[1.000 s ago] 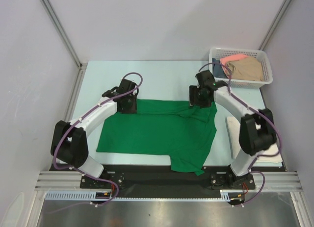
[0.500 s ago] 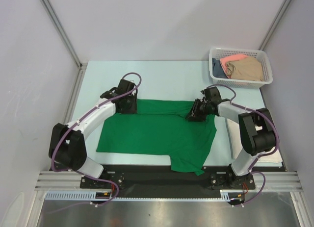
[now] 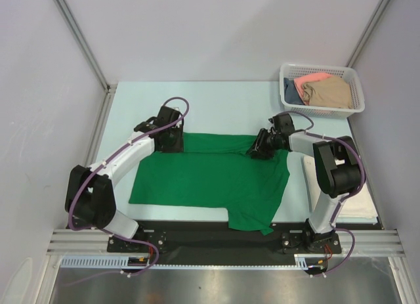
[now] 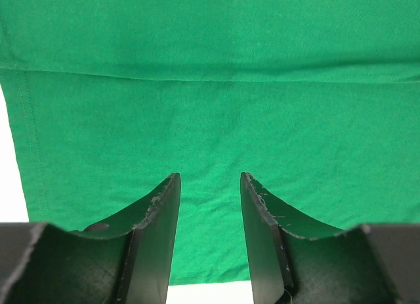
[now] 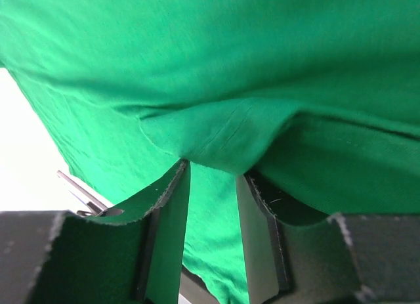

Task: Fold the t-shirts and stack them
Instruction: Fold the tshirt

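A bright green t-shirt (image 3: 210, 179) lies spread flat on the table, one sleeve hanging toward the near edge. My left gripper (image 3: 172, 141) hangs above its far left corner. In the left wrist view the gripper (image 4: 210, 176) is open, with flat green cloth (image 4: 216, 87) under the gap. My right gripper (image 3: 259, 148) lies low at the shirt's far right part. In the right wrist view its jaws (image 5: 213, 166) stand apart, and a raised fold of green cloth (image 5: 216, 133) sits across the fingertips. A cream-white t-shirt (image 3: 310, 176) lies folded at the right, partly hidden by the right arm.
A white mesh basket (image 3: 357, 87) stands at the far right corner with a salmon-pink shirt (image 3: 308, 79), a tan shirt (image 3: 331, 90) and a dark blue shirt (image 3: 291, 94) in it. Enclosure walls stand on the left, right and far sides.
The right arm has dropped lower and its wrist has turned sideways onto the shirt's far right part; its jaws have narrowed. The left arm has stayed put.
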